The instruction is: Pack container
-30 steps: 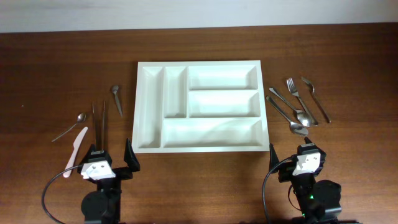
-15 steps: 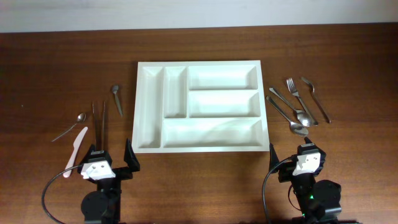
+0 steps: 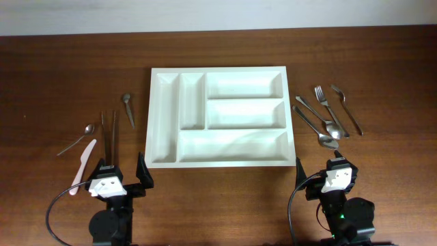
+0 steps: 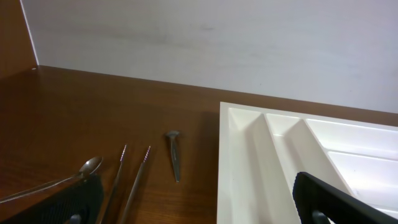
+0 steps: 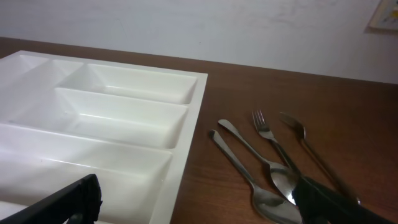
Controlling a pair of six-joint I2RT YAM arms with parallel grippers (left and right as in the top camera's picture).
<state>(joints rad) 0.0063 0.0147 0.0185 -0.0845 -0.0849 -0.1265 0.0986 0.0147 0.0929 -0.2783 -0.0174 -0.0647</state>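
**A:** So what's nearest us right now?

**B:** Both arms are parked at the near edge of the counter (image 3: 41, 82). The left gripper (image 3: 123, 171) and right gripper (image 3: 319, 171) have their jaws spread wide, gripping nothing.

**A:** And the container?

**B:** The white container (image 3: 218, 162) lies flat mid-counter, just beyond them. There's a pink knife (image 3: 85, 158) and a spoon (image 3: 87, 128) off to its left, and a fork (image 3: 322, 101) and spoons (image 3: 328, 141) to its right.
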